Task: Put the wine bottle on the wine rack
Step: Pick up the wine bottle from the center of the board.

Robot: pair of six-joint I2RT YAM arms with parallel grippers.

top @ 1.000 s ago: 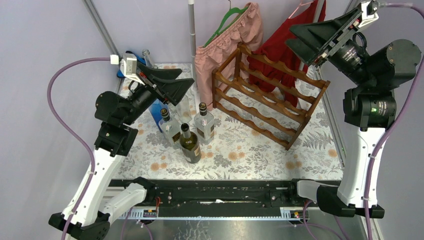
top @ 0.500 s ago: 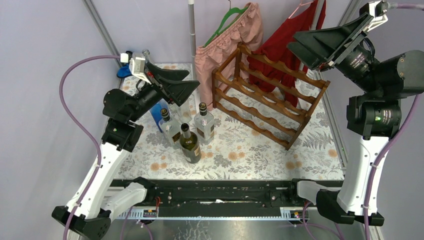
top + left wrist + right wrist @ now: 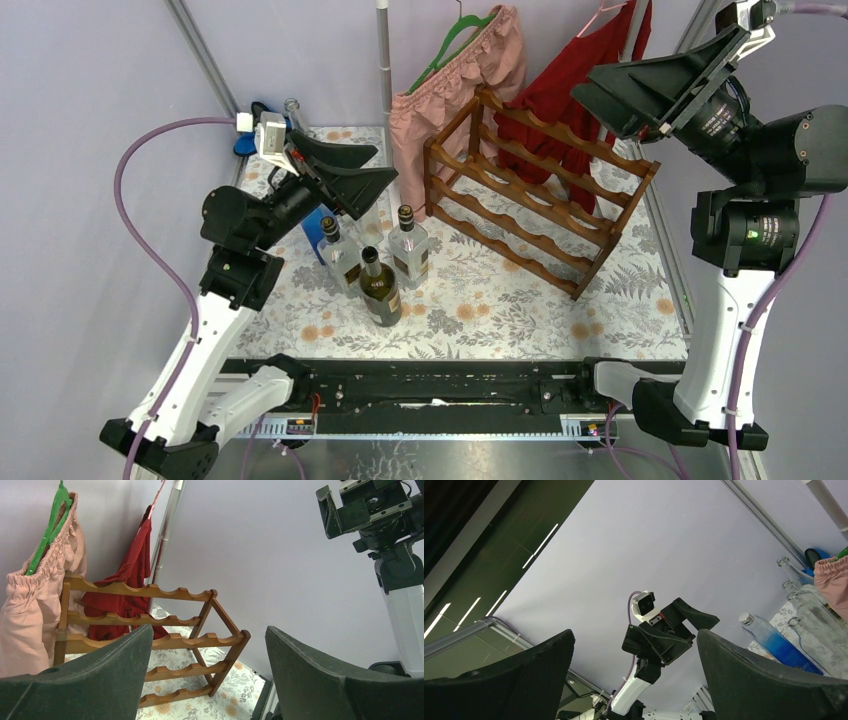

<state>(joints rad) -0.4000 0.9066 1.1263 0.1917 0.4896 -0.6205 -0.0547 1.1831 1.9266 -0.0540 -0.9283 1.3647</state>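
Note:
The dark green wine bottle stands upright on the flowered mat, with two clear bottles just behind it. To their right the reddish-brown wine rack stands at an angle with nothing on its rails. It also fills the left wrist view as the wine rack. My left gripper hangs open in the air above and behind the bottles, pointing toward the rack, and holds nothing. High over the rack's right end, my right gripper is open and holds nothing too.
A pink garment and a red one hang behind the rack beside a metal pole. A blue bottle and more clear bottles stand at the mat's back left. Metal frame rails border the mat.
My left gripper has shifted a little to the right above the bottles. My right gripper has swung higher and tilted. Both stay open; the bottles and the rack have not moved.

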